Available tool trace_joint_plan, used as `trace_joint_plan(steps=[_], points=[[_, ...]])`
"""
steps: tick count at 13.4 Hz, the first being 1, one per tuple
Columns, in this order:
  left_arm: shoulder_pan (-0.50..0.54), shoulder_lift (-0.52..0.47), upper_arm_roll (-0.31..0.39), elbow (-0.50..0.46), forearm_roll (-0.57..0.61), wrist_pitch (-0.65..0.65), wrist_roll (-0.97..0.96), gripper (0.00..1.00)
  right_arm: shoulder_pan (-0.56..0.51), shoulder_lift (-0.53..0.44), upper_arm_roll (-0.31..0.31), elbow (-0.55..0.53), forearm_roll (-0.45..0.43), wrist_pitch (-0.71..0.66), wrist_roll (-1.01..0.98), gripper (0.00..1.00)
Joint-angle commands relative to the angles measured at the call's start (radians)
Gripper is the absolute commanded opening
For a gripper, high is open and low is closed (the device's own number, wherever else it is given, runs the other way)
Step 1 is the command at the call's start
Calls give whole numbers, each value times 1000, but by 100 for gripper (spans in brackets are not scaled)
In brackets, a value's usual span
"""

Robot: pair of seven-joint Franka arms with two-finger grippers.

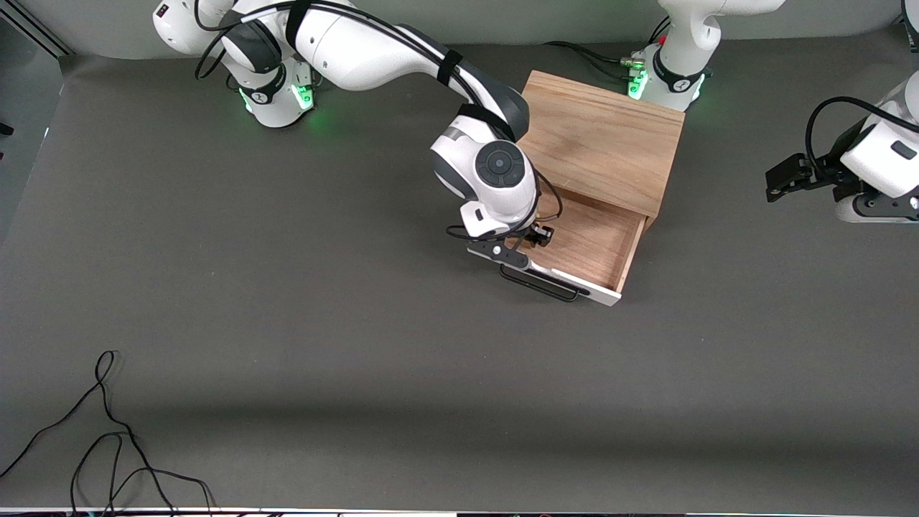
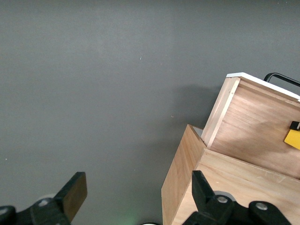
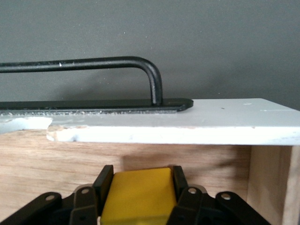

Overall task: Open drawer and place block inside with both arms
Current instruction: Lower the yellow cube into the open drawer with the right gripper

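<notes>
The drawer (image 1: 599, 240) stands pulled out of the light oak box (image 1: 603, 136), with its white front panel (image 3: 197, 126) and black bar handle (image 3: 93, 63) toward the front camera. My right gripper (image 1: 535, 237) reaches down into the drawer, shut on the yellow block (image 3: 138, 194). The block hangs just inside the front panel, close above the drawer floor. In the front view the right wrist hides the block; the left wrist view shows it as a yellow patch (image 2: 293, 137) in the drawer (image 2: 253, 131). My left gripper (image 2: 138, 183) waits open and empty beside the box, at the left arm's end of the table.
A loose black cable (image 1: 108, 431) lies on the dark grey table near the front camera, at the right arm's end. The right arm's wrist reaches across over the box's corner. The left arm's base (image 1: 668, 79) stands right against the box.
</notes>
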Motion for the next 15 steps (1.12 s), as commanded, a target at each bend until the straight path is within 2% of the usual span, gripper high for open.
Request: trace_joint_plan(steps=[1,2,6,8,12,13,15], points=[[-13,-14,22,0,-15,5,61,100,-4,18,6,35,-2,-5,26,78],[-12,-14,24,0,-15,5,61,100,-2,20,6,37,-4,-5,27,82],[-13,-15,24,0,-13,-1,63,100,-4,-1,8,40,-1,-17,24,82],[-13,-25,24,2,-13,-14,61,100,-5,-50,6,43,-1,-60,24,82],[-12,-29,22,18,-12,-37,57,100,-20,-204,-8,46,-8,-228,10,82],[-13,-28,22,29,-12,-44,57,100,-52,-260,-9,47,-15,-306,-5,83],[-13,-23,24,23,-12,-40,60,100,-132,-371,-9,43,-16,-449,-162,86]])
